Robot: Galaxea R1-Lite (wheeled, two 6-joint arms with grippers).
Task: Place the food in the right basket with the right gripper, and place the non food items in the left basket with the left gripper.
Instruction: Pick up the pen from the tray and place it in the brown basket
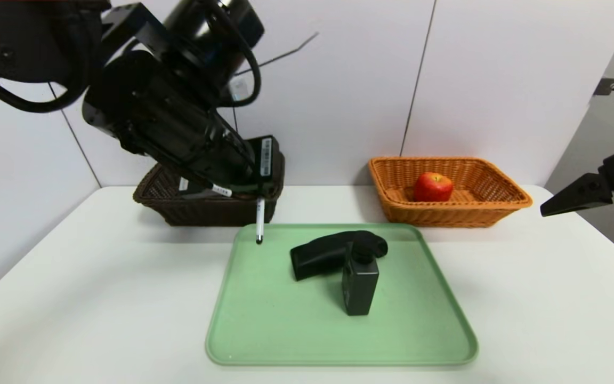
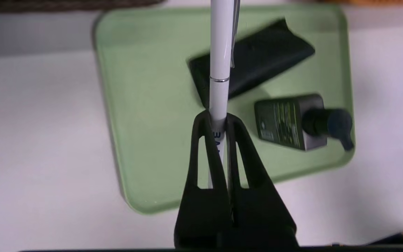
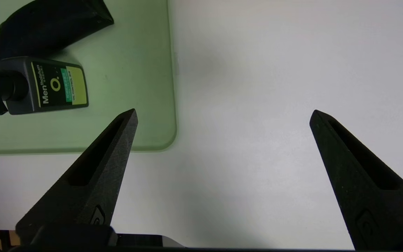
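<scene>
You are seeing the left gripper (image 2: pixel 218 120), jaws clamped on the white pen (image 1: pixel 259 221), which is hanging tip-down over the green tray's (image 1: pixel 264 320) far-left corner. The dark brown basket (image 1: pixel 152 194) is lying just behind it. The right gripper (image 3: pixel 222 115), jaws wide and empty, is idling at far right.

The left pincer (image 1: pixel 258 198) holds a white pen (image 1: pixel 259 221) upright above the green tray's (image 1: pixel 264 330) far-left corner.
</scene>
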